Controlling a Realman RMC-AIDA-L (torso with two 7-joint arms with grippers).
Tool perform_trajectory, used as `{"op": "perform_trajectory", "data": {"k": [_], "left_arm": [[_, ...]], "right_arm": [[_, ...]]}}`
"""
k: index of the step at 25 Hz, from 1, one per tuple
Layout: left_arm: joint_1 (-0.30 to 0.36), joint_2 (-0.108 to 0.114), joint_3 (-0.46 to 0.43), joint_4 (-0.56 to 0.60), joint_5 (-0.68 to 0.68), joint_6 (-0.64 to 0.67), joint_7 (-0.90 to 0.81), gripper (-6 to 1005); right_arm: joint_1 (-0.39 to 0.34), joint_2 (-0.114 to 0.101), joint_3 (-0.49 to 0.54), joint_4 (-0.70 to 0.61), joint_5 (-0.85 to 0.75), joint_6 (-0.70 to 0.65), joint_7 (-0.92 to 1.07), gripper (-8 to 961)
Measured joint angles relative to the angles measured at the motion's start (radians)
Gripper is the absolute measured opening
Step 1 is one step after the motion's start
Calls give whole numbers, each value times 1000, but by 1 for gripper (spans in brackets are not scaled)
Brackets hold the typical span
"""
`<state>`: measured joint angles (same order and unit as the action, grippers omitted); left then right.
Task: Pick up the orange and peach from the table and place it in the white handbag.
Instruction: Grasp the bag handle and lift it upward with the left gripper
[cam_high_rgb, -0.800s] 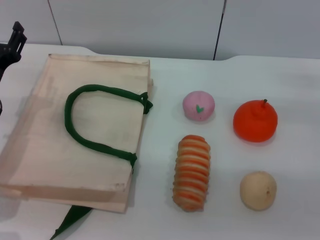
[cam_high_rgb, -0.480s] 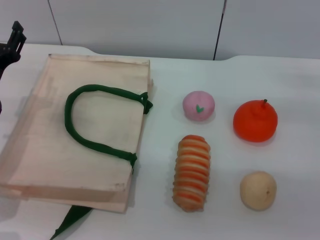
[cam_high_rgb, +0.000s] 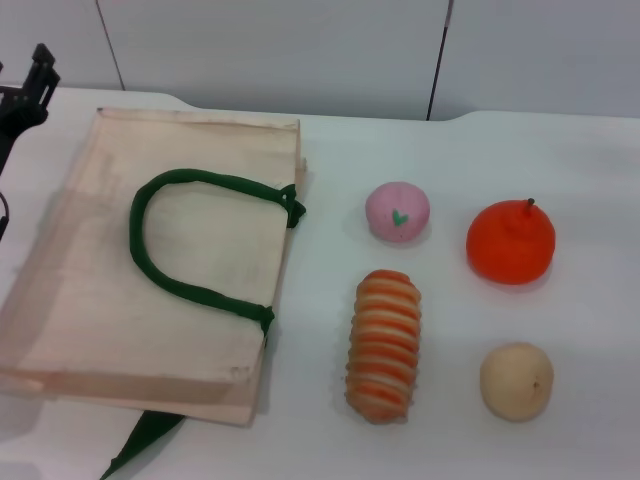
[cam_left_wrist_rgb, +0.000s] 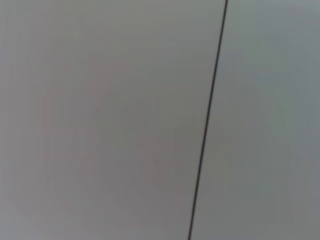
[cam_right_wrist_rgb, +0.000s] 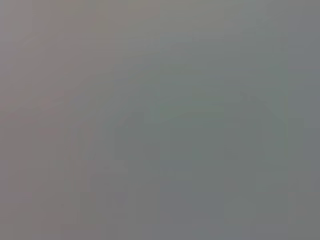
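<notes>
The orange (cam_high_rgb: 511, 242), bright orange-red with a small dark stem, sits on the white table (cam_high_rgb: 600, 180) at the right. The peach (cam_high_rgb: 398, 211), a small pink ball with a green heart mark, sits left of it. The white handbag (cam_high_rgb: 90, 290), a flat cream tote with dark green handles (cam_high_rgb: 180, 240), lies on the left half of the table. My left gripper (cam_high_rgb: 25, 90) shows as a dark shape at the far left edge, beyond the bag's far left corner. My right gripper is out of view. Both wrist views show only plain grey wall.
An orange-and-cream striped bread roll (cam_high_rgb: 383, 345) lies near the front, below the peach. A pale tan round fruit (cam_high_rgb: 516, 381) sits at the front right, below the orange. A grey panelled wall stands behind the table.
My left gripper has barely moved at the far left edge. The fruits and the bag have not moved.
</notes>
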<state>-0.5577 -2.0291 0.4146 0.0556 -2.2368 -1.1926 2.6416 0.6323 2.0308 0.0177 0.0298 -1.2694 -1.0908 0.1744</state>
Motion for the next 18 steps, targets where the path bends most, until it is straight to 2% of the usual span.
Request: {"op": "perform_trajectory", "data": {"k": [7,13,18], "left_arm": [[-21,5,6,7,99,61,-85,697],[-11,7,6,86,259,78,-264,696],[-1,4,6,207,445,93,-495,696]], "right_arm": [[-5,-5,-13,-28,-82,2,115,877],[-6,-8,-13,-154,-395,-38,366,877],[-7,-9,-13,-260,-613,-183,516,878]]}}
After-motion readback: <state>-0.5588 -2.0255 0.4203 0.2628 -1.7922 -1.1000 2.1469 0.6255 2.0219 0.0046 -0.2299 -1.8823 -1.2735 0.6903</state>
